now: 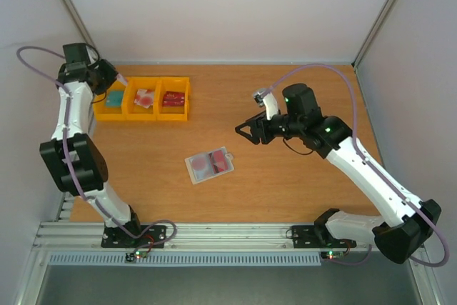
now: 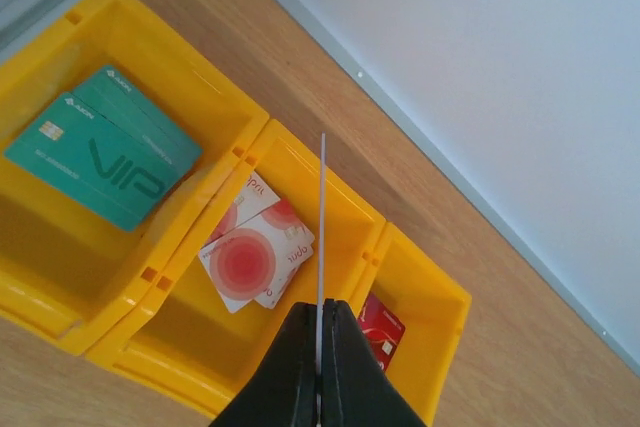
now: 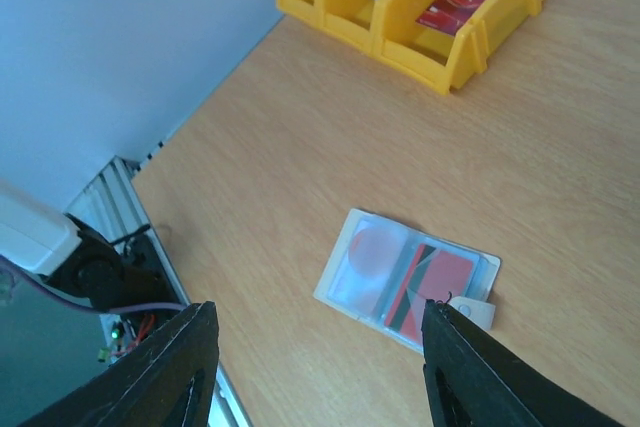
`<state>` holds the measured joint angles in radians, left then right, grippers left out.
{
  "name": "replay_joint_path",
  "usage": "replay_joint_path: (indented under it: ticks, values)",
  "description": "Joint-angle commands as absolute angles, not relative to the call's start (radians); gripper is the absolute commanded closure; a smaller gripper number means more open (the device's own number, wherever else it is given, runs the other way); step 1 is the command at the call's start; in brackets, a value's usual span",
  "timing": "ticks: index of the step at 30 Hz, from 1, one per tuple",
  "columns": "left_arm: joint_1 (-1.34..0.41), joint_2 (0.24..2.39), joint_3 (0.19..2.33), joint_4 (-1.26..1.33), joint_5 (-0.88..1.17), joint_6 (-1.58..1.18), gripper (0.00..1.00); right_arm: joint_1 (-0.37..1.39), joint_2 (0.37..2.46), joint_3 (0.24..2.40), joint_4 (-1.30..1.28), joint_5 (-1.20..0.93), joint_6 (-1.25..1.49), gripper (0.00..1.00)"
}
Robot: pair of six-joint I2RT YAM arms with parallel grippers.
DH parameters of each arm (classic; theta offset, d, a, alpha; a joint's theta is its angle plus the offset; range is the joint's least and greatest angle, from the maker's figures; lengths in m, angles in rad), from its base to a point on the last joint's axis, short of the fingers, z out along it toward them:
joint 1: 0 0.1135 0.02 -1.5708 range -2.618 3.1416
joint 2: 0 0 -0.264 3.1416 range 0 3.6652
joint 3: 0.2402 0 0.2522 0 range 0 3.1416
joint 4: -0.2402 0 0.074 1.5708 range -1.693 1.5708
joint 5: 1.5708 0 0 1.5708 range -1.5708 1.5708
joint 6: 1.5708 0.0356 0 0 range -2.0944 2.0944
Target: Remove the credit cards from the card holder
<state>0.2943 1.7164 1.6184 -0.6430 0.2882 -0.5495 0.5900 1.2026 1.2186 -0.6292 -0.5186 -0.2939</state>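
Left wrist: left gripper (image 2: 320, 312) clamped on a card (image 2: 322, 217), poised over middle bin (image 2: 352, 229).
Card seen edge-on, long axis straight out from the fingertips toward the bin's far wall; matching cards (image 2: 250, 259) flat in the bin just beside that edge. To drop well: keep over the middle bin, lower a little, tip the flat face down, then part the jaws cleanly to avoid a bounce off the divider. Right gripper (image 3: 318, 317) spread wide, holding nothing. Holder (image 3: 408, 279) open flat on the table ahead of it, well apart; long axis diagonal, tab (image 3: 470, 311) on the end nearest the fingers, more cards showing in its pockets.
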Motion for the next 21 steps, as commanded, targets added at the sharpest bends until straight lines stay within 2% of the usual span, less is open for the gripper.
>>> replay_joint_path:
  ticks: [1,3,7,16,21]
  values:
    - [0.296,1.822,1.641,-0.539,0.287,-0.628,1.00,0.598,1.120,1.239,-0.630,-0.481,-0.206,0.43]
    - [0.296,1.882,1.668,-0.531,0.294,-0.664,1.00,0.599,1.094,1.232,-0.634,-0.461,-0.187,0.43]
    - [0.265,1.878,1.542,-0.327,0.350,-0.764,1.00,0.611,1.076,1.236,-0.654,-0.431,-0.171,0.42]
    - [0.236,1.944,1.454,-0.284,0.371,-0.767,1.00,0.615,1.107,1.264,-0.656,-0.432,-0.188,0.42]
    - [0.210,2.017,1.500,-0.266,0.361,-0.791,1.00,0.616,1.128,1.272,-0.660,-0.441,-0.193,0.42]
